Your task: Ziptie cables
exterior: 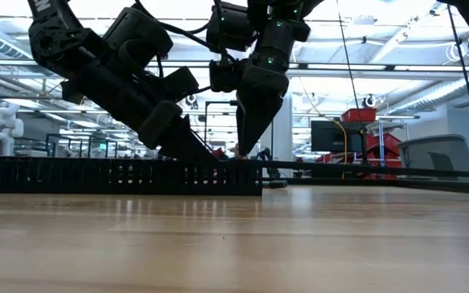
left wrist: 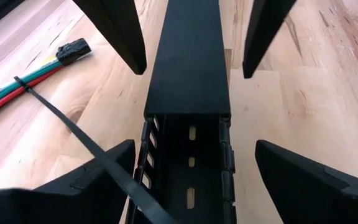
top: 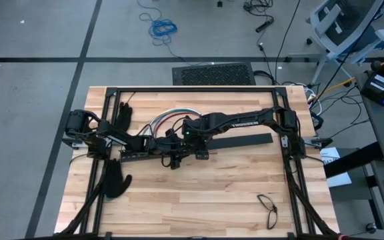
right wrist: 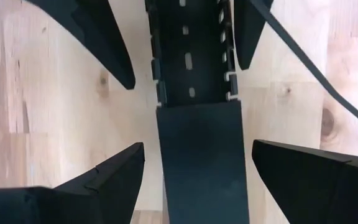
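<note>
- High view: the left gripper and the right gripper meet near the middle of the wooden table, both over a black slotted bar. The cables arc just behind them, toward the table's far edge. Two black gloves lie at the left, and a second flat bar lies under the right arm.
- Low view: both grippers point down at the slotted bar; the right gripper tapers to the bar's right end. The cables cannot be made out here.
- Left wrist view: the left gripper's fingers stand wide apart, straddling the slotted bar without closing on it. The cables lie beside it on the wood, and a ziptie looped around them runs toward the gripper.
- Right wrist view: the right gripper's fingers also stand wide open, either side of the bar, holding nothing. The ziptie crosses the wood beside it.
</note>
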{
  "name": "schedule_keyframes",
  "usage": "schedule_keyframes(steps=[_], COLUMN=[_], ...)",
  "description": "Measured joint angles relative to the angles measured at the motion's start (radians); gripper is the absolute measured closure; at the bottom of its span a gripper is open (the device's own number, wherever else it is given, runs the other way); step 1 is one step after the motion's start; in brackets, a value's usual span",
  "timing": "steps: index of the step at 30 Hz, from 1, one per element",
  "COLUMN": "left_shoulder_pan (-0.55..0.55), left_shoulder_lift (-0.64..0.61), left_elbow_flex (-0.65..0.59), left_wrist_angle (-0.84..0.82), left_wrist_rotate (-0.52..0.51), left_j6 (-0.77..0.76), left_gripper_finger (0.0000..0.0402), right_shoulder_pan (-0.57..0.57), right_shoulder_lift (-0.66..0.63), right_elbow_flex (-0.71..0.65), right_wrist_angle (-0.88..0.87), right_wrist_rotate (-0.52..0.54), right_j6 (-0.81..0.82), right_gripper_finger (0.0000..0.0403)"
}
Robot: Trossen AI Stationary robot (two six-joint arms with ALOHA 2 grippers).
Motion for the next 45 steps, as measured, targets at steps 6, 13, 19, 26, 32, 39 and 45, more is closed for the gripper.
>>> schedule_keyframes(steps=[6,13,19,26,32,39,45], left_shoulder_pan=[0.0,0.0,0.0,0.001,0.001,0.001,0.001], left_shoulder_lift=[0.0,0.0,0.0,0.0,0.0,0.0,0.0], left_elbow_flex=[0.0,0.0,0.0,0.0,0.0,0.0,0.0], left_wrist_angle=[0.0,0.001,0.002,-0.001,-0.004,-0.005,-0.008], left_wrist_rotate=[0.0,0.0,0.0,-0.001,-0.002,-0.014,-0.027], left_j6=[0.0,0.0,-0.001,-0.001,-0.001,-0.004,-0.005], left_gripper_finger=[0.0075,0.0075,0.0075,0.0075,0.0075,0.0075,0.0075], right_shoulder_pan=[-0.004,-0.004,-0.001,0.005,0.002,0.002,-0.004], right_shoulder_lift=[0.0,-0.002,-0.007,-0.016,-0.017,-0.017,-0.017], right_elbow_flex=[0.0,0.0,0.0,0.0,0.0,0.0,0.0], right_wrist_angle=[-0.012,0.013,0.001,-0.049,-0.082,-0.093,-0.092], right_wrist_rotate=[0.004,0.009,0.007,-0.013,-0.178,-0.177,-0.151], right_j6=[-0.021,-0.073,-0.182,-0.072,-0.097,-0.1,-0.103], right_gripper_finger=[0.0108,0.0108,0.0108,0.0108,0.0104,0.0054,0.0008])
